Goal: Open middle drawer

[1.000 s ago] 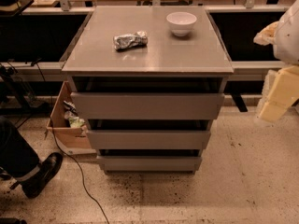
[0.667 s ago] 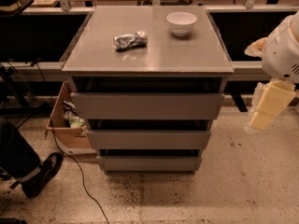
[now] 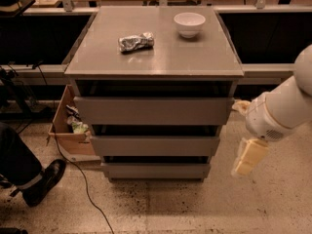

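The grey cabinet has three handle-less drawer fronts stacked one above another. The middle drawer (image 3: pixel 154 146) is the mid-sized front, between the taller top drawer (image 3: pixel 152 111) and the smallest bottom drawer (image 3: pixel 155 170). It sits closed, in step with the others. My gripper (image 3: pixel 248 157) hangs cream-coloured at the end of the white arm (image 3: pixel 287 106), to the right of the cabinet, level with the middle and bottom drawers and apart from them.
On the cabinet top (image 3: pixel 195 57) lie a white bowl (image 3: pixel 189 23) and a crumpled foil bag (image 3: pixel 136 42). A cardboard box (image 3: pixel 68 130) of rubbish stands left of the cabinet. A person's leg and shoe (image 3: pixel 34 182) and a cable lie at lower left.
The arm has come down and inward from the upper right; the gripper now hangs lower, beside the cabinet's lower drawers. The drawers have not moved.
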You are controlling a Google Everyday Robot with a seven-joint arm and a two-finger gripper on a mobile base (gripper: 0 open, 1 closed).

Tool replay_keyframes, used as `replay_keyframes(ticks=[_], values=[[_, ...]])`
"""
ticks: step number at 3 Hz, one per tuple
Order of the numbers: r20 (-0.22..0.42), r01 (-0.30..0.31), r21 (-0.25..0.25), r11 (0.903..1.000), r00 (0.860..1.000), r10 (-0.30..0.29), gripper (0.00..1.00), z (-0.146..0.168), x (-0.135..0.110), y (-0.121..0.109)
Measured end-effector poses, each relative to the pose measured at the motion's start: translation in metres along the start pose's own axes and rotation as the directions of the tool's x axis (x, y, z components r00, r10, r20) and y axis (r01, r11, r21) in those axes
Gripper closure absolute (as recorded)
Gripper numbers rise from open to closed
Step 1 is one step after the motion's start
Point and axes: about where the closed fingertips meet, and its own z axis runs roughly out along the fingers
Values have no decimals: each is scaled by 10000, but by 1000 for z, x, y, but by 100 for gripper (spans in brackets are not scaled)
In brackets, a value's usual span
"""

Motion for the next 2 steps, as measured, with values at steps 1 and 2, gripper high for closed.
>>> replay_keyframes(ticks=[1,2], values=[[409,11,-533,9986,9992,11,0,68,5,24],[400,-17,-534,9986,9992,39,0,68,6,25]])
